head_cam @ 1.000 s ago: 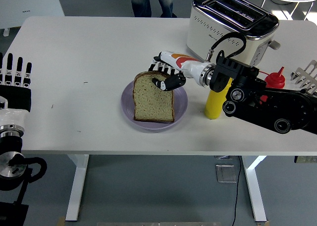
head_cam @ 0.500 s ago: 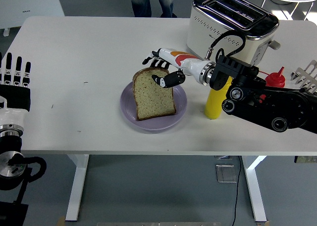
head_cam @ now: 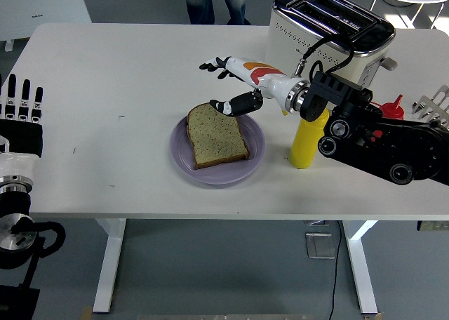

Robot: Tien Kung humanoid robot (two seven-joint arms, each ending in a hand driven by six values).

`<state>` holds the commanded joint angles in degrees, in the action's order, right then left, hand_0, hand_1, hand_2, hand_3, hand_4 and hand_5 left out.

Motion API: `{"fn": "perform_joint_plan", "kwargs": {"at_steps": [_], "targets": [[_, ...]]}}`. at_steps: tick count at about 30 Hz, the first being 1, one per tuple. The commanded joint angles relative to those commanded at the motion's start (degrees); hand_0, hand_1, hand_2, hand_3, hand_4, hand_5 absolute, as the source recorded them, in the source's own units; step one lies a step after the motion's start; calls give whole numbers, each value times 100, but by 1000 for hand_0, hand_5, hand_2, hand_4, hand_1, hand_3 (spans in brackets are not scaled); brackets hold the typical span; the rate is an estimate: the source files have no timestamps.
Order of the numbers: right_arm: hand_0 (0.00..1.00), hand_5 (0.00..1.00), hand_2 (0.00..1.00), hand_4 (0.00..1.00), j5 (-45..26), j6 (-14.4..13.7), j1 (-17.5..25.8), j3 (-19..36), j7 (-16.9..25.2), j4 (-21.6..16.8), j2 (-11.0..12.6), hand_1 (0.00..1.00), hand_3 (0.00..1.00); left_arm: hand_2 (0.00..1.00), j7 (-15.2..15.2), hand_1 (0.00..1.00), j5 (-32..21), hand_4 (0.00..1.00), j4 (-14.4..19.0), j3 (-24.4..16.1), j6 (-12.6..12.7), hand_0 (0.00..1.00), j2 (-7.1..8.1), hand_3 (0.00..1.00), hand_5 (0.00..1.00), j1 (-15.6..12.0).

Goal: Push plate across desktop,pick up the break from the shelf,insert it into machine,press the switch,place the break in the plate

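Head view: bread lies on the plate, the last step looks done.

Head view: the slice of bread (head_cam: 217, 135) lies flat in the purple plate (head_cam: 184, 158) at centre frame, touching nothing else. The right hand (head_cam: 226, 85) hovers just above and to the upper right of it, fingers (head_cam: 208, 65) spread and empty, thumb close over the crust. The toaster (head_cam: 330, 36) at upper right shows empty slots, so inserting, toasting and placing appear complete; I judge only pulling the arm clear remains. The left hand (head_cam: 21, 116) rests at the left edge, fingers straight and holding nothing. A yellow bottle (head_cam: 306, 143) stands right of the plate.
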<state>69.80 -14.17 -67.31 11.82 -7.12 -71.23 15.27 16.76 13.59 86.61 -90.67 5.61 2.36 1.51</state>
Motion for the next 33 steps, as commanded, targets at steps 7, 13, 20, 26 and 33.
{"fn": "perform_joint_plan", "kwargs": {"at_steps": [7,13,20,26,33], "targets": [[807,208,850,691,340,-76,9,684,-127,-637,244,785,884,880,1,891,3,542,8,-5,3,885,5,778,998,-7],[795,219,812,680,317,-102,47,1540,-269,-1196,544,773,837,880,1,890,5,543,9,1,7,885,8,778,998,-17],[793,221,803,672,-237,-138,410,2608,-194,-1590,950,768,816,881,2,890,7,543,8,17,6,885,11,778,998,-29],[796,221,795,665,-648,-375,931,3360,75,-1892,1402,763,805,880,0,890,9,543,13,29,5,885,10,777,998,-42],[795,221,788,657,-1041,-729,1856,4308,414,-2391,1892,760,796,880,0,889,11,543,17,44,8,885,4,778,998,-67]]}}
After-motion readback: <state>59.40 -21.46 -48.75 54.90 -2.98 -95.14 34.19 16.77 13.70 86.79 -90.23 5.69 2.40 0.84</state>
